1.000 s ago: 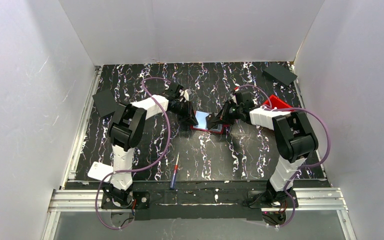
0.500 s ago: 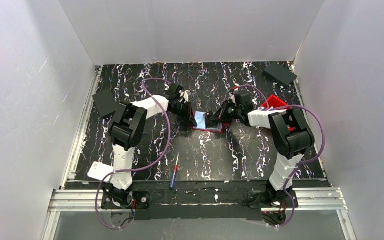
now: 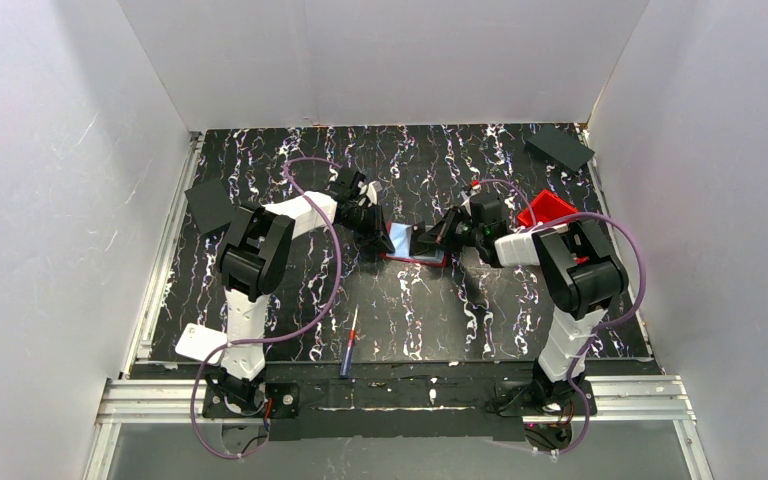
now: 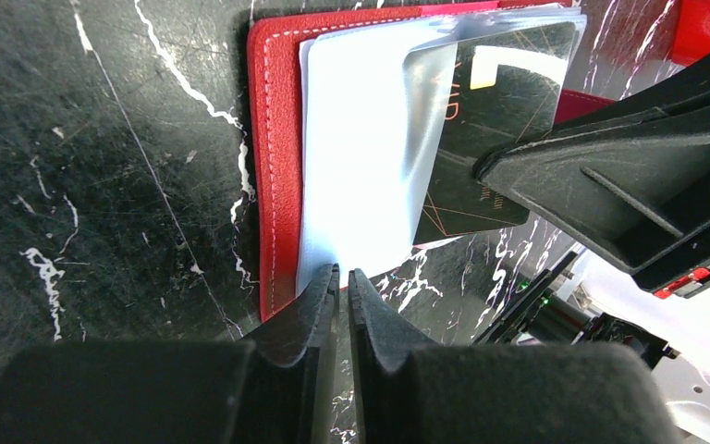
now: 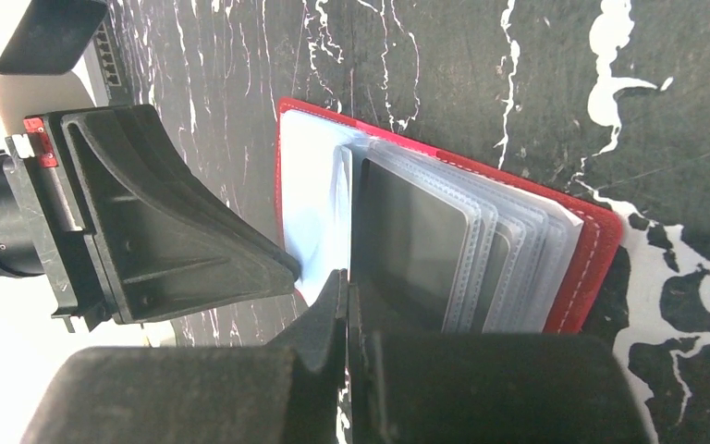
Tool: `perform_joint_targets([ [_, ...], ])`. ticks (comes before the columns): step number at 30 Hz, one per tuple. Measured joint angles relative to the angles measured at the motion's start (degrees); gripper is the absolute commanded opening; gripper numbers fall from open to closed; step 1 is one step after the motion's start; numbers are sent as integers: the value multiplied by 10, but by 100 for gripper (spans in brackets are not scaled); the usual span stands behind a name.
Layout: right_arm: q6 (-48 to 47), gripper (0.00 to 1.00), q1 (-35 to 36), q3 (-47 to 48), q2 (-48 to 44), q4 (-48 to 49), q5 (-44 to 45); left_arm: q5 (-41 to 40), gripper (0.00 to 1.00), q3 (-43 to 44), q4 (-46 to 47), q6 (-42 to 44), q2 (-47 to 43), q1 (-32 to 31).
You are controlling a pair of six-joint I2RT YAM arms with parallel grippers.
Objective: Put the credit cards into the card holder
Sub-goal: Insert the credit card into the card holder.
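Note:
The red card holder (image 3: 415, 259) lies open at the middle of the table, its clear sleeves fanned out (image 5: 518, 240). My right gripper (image 5: 347, 280) is shut on a dark credit card (image 5: 416, 245) with gold lines (image 4: 495, 120), which stands at the sleeves over the holder's red cover (image 4: 273, 139). From the left, my left gripper (image 4: 343, 274) has its jaws almost together, only a thin slit between them, at the lower edge of the pale blue sleeve (image 4: 361, 157). In the top view the two grippers face each other across the holder, left (image 3: 378, 232) and right (image 3: 432, 240).
A red open bin (image 3: 550, 208) sits behind the right arm. Black flat squares lie at the back right (image 3: 560, 148) and far left (image 3: 208, 205). A blue and red pen (image 3: 350, 342) and a white flat piece (image 3: 200, 343) lie near the front edge.
My left gripper's jaws have narrowed at the sleeve's edge. The right wrist has swung slightly right and forward, and more of the pale blue sleeve shows.

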Motion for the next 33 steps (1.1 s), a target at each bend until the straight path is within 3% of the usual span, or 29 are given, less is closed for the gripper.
perform_joint_targets([
  [9, 27, 1, 17, -28, -6, 48, 39, 8, 7, -6, 11, -5, 0, 1],
  [25, 165, 1, 24, -101, 23, 221, 71, 17, 6, -14, 23, -9, 0, 1],
  [27, 179, 8, 24, -104, 29, 238, 70, 17, 6, -14, 24, -9, 0, 1],
  [31, 180, 35, 31, -104, 30, 234, 76, 17, 8, -14, 22, -5, -1, 2],
  [32, 169, 44, 34, -99, 22, 211, 76, 17, 8, -13, 12, 0, -2, 1],
  [33, 120, 52, 40, -72, -8, 129, 83, 14, 9, -10, 0, 8, -3, 1],
])
